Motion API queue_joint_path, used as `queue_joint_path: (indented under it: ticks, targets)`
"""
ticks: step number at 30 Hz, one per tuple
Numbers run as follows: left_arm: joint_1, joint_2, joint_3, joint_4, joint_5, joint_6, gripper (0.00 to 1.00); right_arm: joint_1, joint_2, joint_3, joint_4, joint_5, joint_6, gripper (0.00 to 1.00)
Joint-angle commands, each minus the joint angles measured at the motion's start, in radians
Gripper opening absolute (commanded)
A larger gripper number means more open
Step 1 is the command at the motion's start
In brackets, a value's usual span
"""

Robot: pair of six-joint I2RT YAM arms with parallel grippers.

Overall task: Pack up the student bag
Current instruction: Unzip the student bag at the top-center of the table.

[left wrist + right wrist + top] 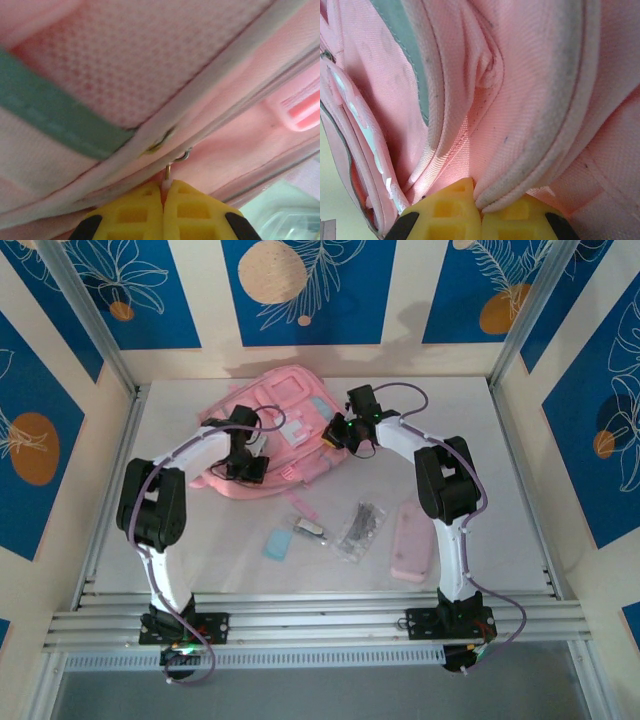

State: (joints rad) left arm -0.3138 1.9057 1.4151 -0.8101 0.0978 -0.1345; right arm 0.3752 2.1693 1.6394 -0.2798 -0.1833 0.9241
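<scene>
The student bag (278, 415), a soft pink backpack with pale trim, lies at the back middle of the table. My left gripper (245, 466) is at the bag's near left edge. In the left wrist view its yellow fingers (135, 215) are shut on a small zipper pull (168, 176) that hangs from the bag's zip line (210, 120). My right gripper (341, 434) is at the bag's right side. The right wrist view shows it (479, 202) shut on a fold of the bag's pale piped edge (530, 175).
On the table in front of the bag lie a flat pale-pink pencil case (411, 540), a clear packet of dark small items (360, 528), a pale blue flat piece (277, 544), a small dark-and-white object (311, 530) and a thin pink stick (306, 511). Walls enclose the sides.
</scene>
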Motion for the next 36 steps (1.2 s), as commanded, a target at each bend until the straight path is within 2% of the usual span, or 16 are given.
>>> queue_joint_path:
  ticks: [1,3,7,10,12,13,15,19,26,32,36]
  targets:
    - [0.073,-0.046,0.022,-0.179,-0.231,0.046,0.0,-0.076,0.0,0.07,-0.11,0.1,-0.079,0.0]
    - [0.073,-0.075,0.039,-0.174,-0.169,0.046,0.0,-0.079,0.015,0.106,-0.123,0.106,-0.085,0.0]
    - [0.069,-0.1,0.067,-0.136,0.052,0.021,0.0,-0.066,0.018,0.147,-0.126,0.044,-0.09,0.01]
    - [0.062,-0.101,0.076,-0.1,0.21,-0.023,0.0,-0.047,-0.027,0.116,-0.122,-0.006,-0.082,0.31]
    - [0.049,-0.106,0.077,-0.071,0.284,-0.057,0.0,-0.032,-0.097,0.039,-0.097,-0.011,-0.065,0.46]
    - [0.041,-0.108,0.08,-0.064,0.3,-0.065,0.0,-0.027,-0.131,-0.003,-0.078,-0.014,-0.055,0.52]
    - [0.026,-0.109,0.09,-0.053,0.319,-0.079,0.0,-0.016,-0.205,-0.101,-0.032,-0.033,-0.02,0.58]
    - [0.009,-0.113,0.103,-0.025,0.367,-0.106,0.0,0.021,-0.304,-0.245,0.039,-0.108,0.056,0.59]
    - [-0.035,-0.102,0.16,-0.038,0.396,-0.107,0.0,0.134,-0.37,-0.448,0.324,-0.136,0.303,0.6]
    - [-0.053,-0.095,0.16,-0.071,0.373,-0.079,0.0,0.186,-0.271,-0.421,0.521,-0.065,0.445,0.61]
    - [-0.059,-0.11,0.129,-0.067,0.37,-0.072,0.0,0.206,-0.179,-0.357,0.552,-0.006,0.484,0.61]
